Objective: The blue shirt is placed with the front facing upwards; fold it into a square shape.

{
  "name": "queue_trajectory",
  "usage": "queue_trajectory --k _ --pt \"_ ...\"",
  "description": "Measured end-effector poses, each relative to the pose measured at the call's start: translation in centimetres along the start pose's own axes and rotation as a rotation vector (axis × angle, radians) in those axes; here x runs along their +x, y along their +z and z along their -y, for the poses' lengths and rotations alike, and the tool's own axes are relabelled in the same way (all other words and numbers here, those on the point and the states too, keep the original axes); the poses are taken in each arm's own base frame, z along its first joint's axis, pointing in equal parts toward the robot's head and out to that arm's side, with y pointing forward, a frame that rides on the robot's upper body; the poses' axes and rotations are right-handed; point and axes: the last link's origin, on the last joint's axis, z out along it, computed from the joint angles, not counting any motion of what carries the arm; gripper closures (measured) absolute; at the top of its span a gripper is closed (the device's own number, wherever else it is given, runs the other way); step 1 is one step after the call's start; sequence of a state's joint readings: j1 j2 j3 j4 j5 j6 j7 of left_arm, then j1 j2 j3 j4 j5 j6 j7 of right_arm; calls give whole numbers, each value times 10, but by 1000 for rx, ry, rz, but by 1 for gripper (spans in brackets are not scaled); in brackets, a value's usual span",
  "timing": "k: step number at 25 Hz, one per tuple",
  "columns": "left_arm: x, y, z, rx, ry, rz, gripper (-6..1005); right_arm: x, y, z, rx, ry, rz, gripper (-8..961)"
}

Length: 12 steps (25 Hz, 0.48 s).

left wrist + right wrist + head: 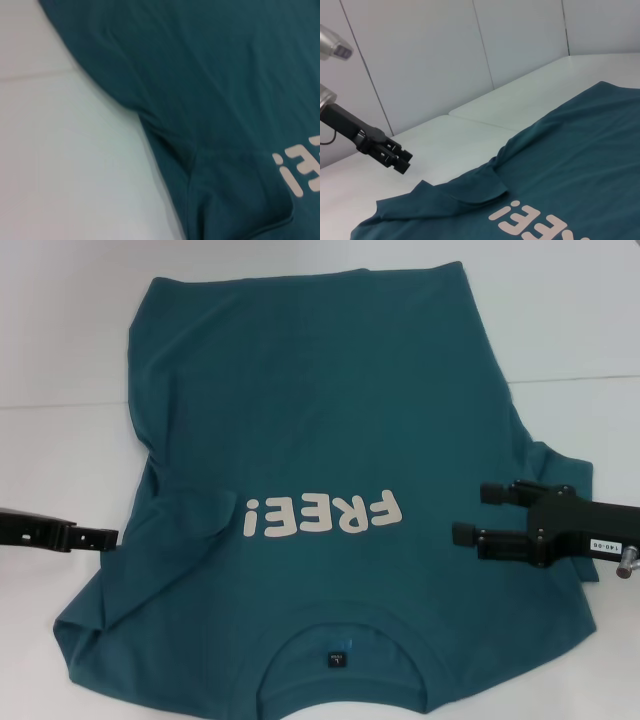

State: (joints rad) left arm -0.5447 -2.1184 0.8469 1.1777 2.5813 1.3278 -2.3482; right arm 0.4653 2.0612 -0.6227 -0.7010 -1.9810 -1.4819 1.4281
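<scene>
Folding looks barely begun: the dark teal-blue cotton T-shirt (330, 490) fills the frame's centre nearly flat, the right gripper (478, 514) apart over its right sleeve, the left gripper (105, 537), together, at its left edge.

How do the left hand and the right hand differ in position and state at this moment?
The right hand sits over the blue shirt beside the "FREE!" lettering; the left hand sits at the shirt's edge, by the folded-in sleeve. The right hand is open, fingers apart; the left hand looks shut. Both are black, point inward, and hold nothing.
</scene>
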Motion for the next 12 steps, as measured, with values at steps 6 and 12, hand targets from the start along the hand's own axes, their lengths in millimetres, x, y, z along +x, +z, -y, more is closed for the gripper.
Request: queue_trajectory --k 6,12 --pt "-7 12 6 -20 -35 19 172 0 1 0 -2 -1 -1 44" --pt "-10 26 0 -18 -14 9 171 0 2 -1 -7 -2 -1 44"
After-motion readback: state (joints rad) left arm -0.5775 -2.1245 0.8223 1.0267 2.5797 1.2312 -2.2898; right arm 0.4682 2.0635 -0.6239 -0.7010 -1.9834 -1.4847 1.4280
